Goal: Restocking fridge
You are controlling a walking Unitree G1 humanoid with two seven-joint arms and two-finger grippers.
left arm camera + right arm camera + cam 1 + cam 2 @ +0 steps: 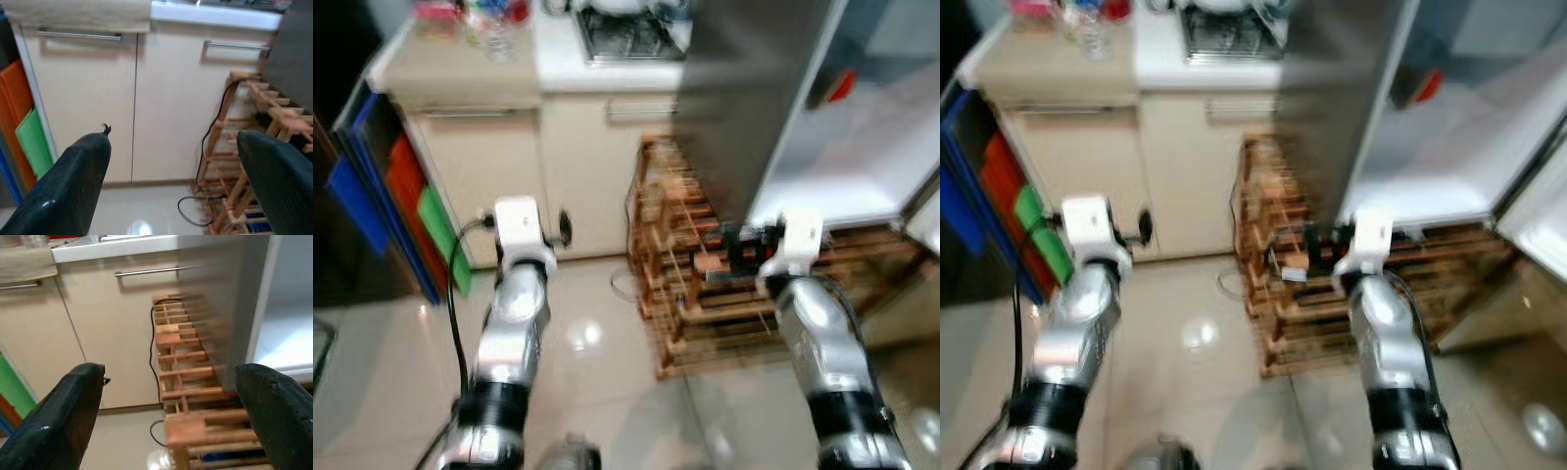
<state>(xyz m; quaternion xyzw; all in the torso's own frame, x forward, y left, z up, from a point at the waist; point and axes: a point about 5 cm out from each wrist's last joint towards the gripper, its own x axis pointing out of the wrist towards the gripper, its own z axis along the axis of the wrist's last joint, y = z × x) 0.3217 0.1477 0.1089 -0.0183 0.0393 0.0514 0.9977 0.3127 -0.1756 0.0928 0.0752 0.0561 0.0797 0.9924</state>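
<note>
Both arms are silver, rounded metal shells with a glossy sheen, each banded by a black ring low on the forearm. The left arm [514,328] ends in a white boxy wrist block [519,227], and a black cable [455,284] loops from that block down along its outer side. The right arm [822,338] carries a matching white wrist block [795,240]. Beyond each block sit two long black fingers [73,186], broad, rounded and finely textured; the right pair [63,416] looks alike.
</note>
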